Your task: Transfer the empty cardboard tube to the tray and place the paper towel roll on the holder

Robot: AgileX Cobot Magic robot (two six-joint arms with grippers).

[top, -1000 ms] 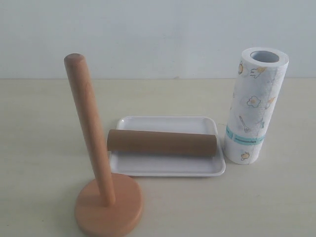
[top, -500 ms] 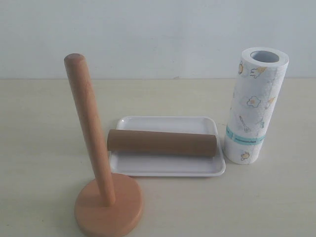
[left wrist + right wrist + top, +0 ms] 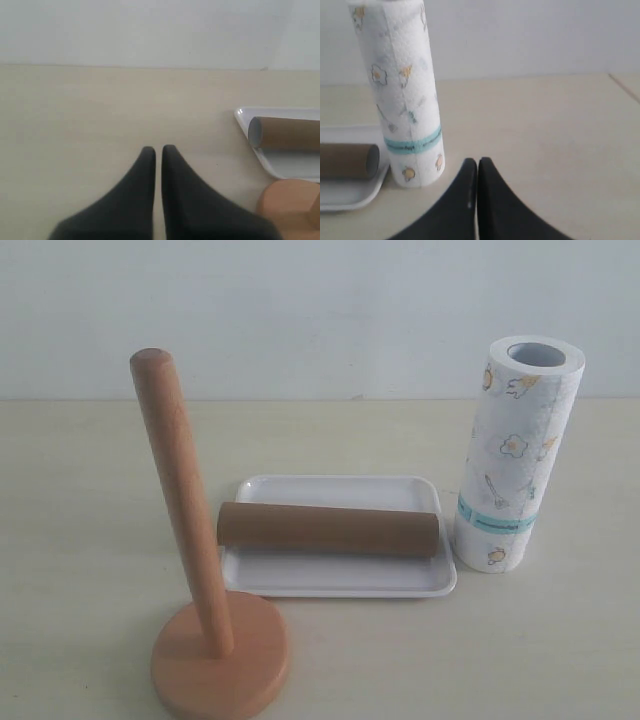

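Observation:
The brown cardboard tube (image 3: 328, 529) lies on its side across the white tray (image 3: 340, 577) at mid-table. To the tray's right the paper towel roll (image 3: 513, 455) stands upright on the table, teal band low. At the front left stands the wooden holder (image 3: 180, 502), its dowel bare. Neither gripper shows in the exterior view. My left gripper (image 3: 158, 149) is shut and empty over bare table, with the tube (image 3: 285, 133), the tray (image 3: 292, 169) and the holder's base (image 3: 290, 202) off to one side. My right gripper (image 3: 477, 162) is shut and empty, well short of the roll (image 3: 402, 95) and to its right.
A pale wall runs along the back edge of the beige table (image 3: 80, 490). In the right wrist view the tube's open end (image 3: 350, 161) and a tray corner (image 3: 350, 199) lie just past the roll.

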